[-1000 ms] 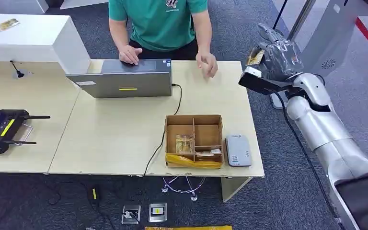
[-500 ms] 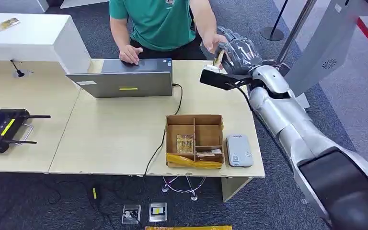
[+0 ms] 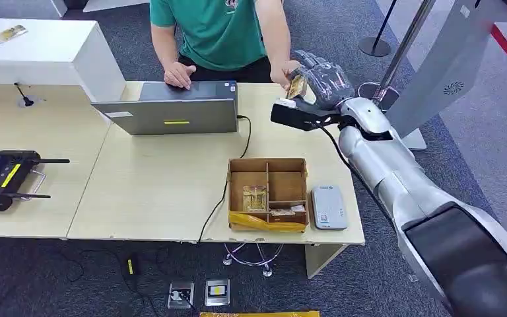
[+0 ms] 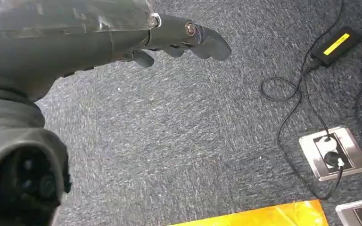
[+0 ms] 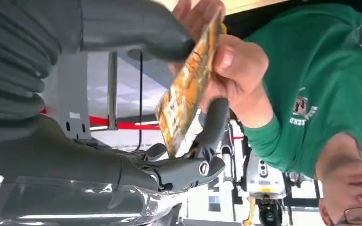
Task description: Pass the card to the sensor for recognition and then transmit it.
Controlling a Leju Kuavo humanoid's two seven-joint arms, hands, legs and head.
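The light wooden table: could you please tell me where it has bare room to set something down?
The light wooden table lies bare between the grey laptop and the brown cardboard divided box. The right end, with the box and grey card reader, is crowded.

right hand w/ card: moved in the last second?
Yes. In the head view the right hand, holding the card, has swung left from beyond the table's right edge to above its far corner, meeting the person's hand.

Sensor (image 3: 329,207) right of box (image 3: 268,193), on table (image 3: 158,185).

Table (image 3: 158,185) with laptop (image 3: 171,112), box (image 3: 267,193)
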